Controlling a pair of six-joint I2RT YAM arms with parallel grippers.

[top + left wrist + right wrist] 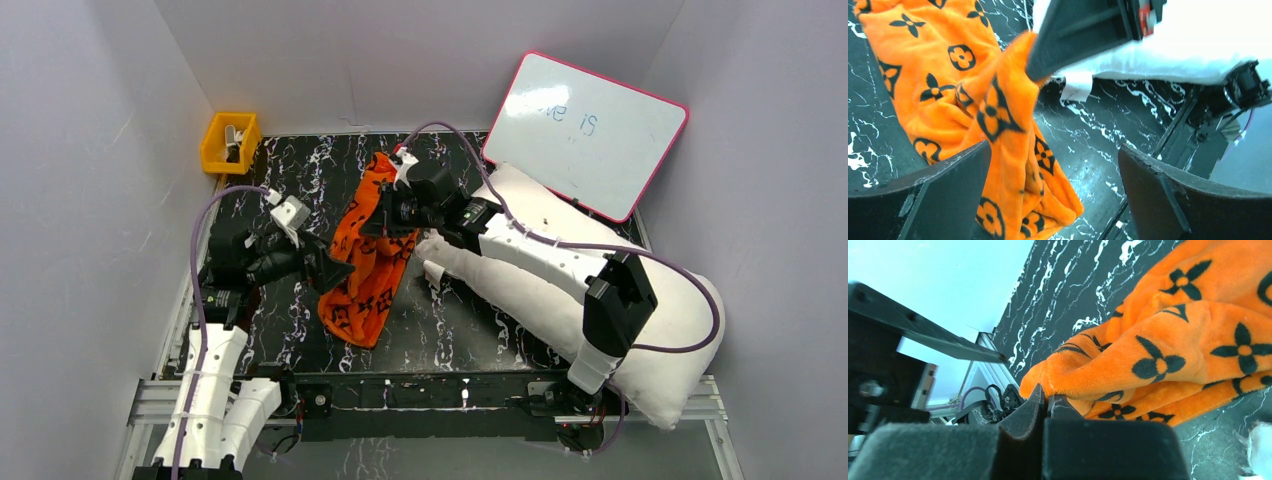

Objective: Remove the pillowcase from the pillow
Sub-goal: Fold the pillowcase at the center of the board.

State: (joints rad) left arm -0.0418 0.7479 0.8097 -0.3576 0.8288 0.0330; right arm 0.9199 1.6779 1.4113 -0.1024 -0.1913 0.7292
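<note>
- The pillow (670, 295): plump, plain white, lying on the right of the bench (460, 320).
- The pillowcase (372, 265): bright orange fleece with black flower motifs, a rumpled strip beside the pillow.
- The right claw (1045, 395): pinched onto a pillowcase fold.
- The left claw (1054, 150): spread wide, holding nothing.

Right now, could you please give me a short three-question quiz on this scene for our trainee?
1. True or false: the pillow sits inside the pillowcase.
2. Pick one: the right gripper is shut on A) the pillow, B) the pillowcase, C) nothing.
3. Fill in: the left gripper hovers over the pillowcase with its jaws ____.

Key: 1 false, the pillow lies bare beside the pillowcase; 2 B, an edge of the orange fabric is pinched; 3 open.
</note>
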